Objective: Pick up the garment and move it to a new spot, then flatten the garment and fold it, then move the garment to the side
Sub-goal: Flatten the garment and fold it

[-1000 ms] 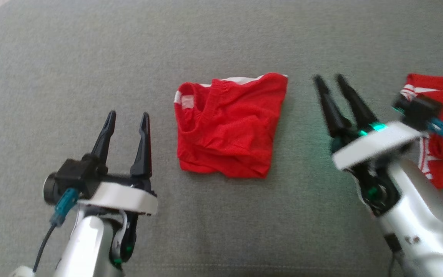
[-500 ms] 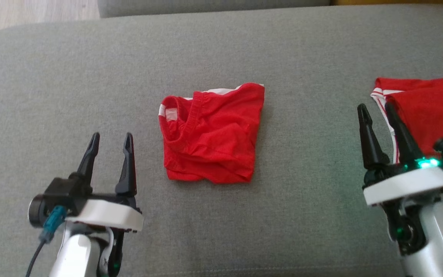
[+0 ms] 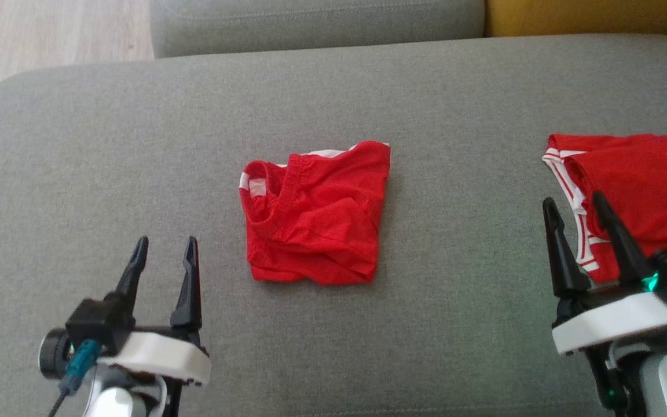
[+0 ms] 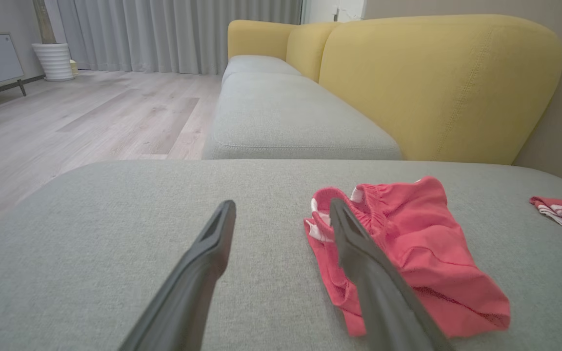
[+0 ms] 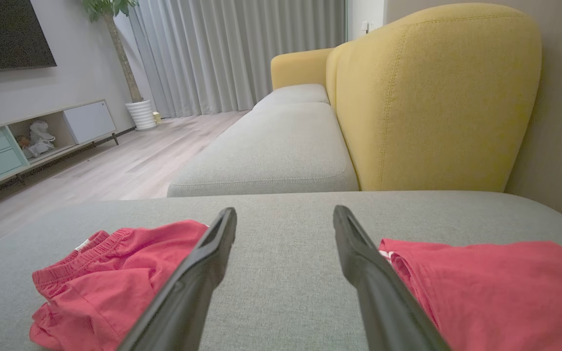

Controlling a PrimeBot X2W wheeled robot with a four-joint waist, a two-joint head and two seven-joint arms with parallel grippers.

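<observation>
Garment (image 3: pixel 315 214), red and roughly folded, is lying mid-seat on the grey sofa (image 3: pixel 136 145) between the left tool (image 3: pixel 165 242) and right tool (image 3: pixel 574 201), both standing wide open and holding nothing; moving it aside is likely calling for pinching all layers at one edge.

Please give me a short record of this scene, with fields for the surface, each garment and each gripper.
surface: grey cushion
middle: red garment, folded into a small, wrinkled bundle, lying flat on the cushion
right side: second red garment with white stripes, also lying on the cushion
left gripper: open, empty, left of the folded bundle and apart from it
right gripper: open, empty, above the striped garment's near edge; not touching it
background: yellow backrest
</observation>
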